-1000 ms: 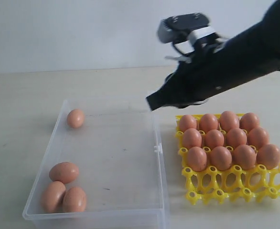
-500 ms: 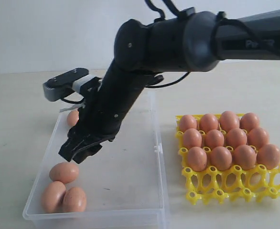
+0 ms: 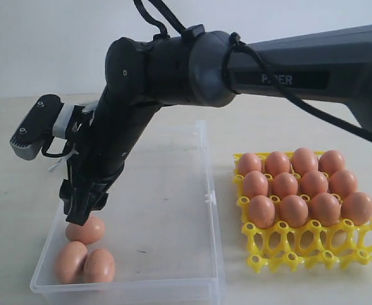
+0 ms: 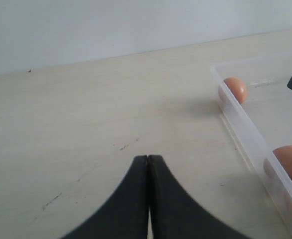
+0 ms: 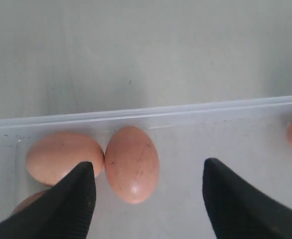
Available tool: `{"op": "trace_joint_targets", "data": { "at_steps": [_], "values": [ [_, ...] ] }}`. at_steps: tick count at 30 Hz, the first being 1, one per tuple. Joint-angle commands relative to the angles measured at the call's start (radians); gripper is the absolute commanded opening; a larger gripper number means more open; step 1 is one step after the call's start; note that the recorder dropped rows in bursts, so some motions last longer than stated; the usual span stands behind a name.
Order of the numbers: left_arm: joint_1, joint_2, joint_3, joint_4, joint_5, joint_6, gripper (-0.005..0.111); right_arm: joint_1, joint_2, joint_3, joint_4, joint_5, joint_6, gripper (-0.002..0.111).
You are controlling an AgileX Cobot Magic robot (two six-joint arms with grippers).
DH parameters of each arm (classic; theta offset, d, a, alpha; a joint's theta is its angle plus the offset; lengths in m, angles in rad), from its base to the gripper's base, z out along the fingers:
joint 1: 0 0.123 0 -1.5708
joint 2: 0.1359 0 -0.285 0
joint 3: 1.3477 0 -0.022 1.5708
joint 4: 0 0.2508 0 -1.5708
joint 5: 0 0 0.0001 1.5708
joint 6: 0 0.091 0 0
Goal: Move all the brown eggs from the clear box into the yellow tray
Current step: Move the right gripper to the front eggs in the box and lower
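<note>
The clear box (image 3: 208,190) holds three brown eggs at its near left corner (image 3: 84,230), (image 3: 70,262), (image 3: 99,265). My right gripper (image 3: 79,215) reaches across and hangs just above the first of them. In the right wrist view this gripper (image 5: 147,164) is open, with one egg (image 5: 132,164) between its fingers, nearer one finger and untouched. A second egg (image 5: 64,157) lies against that one. Another egg (image 4: 234,89) sits at the box's far left corner. The yellow tray (image 3: 313,244) on the right carries several eggs (image 3: 285,185). My left gripper (image 4: 148,158) is shut and holds nothing.
The box's left wall (image 4: 240,124) runs beside my left gripper, which hovers over bare table outside it. The tray's front row of cells (image 3: 281,244) stands without eggs. The right arm's dark body (image 3: 173,70) spans the box's back half.
My right arm swung from above the tray's edge to the box's left end and came down over the eggs there. Its jaws went from shut to open.
</note>
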Motion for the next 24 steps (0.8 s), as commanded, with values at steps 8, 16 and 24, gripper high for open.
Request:
{"op": "trace_joint_targets", "data": {
  "at_steps": [8,16,24],
  "values": [
    [-0.003,0.001,-0.004,-0.001,-0.014,-0.004,0.0,0.029,0.081,-0.011,0.024,-0.057,-0.04,0.061],
    [-0.003,0.001,-0.004,-0.001,-0.014,-0.004,0.0,0.029,0.131,-0.026,0.026,-0.08,-0.04,0.06],
    [-0.003,0.001,-0.004,-0.001,-0.014,-0.004,0.0,0.029,0.153,-0.026,0.026,-0.111,-0.04,0.059]
  ]
}}
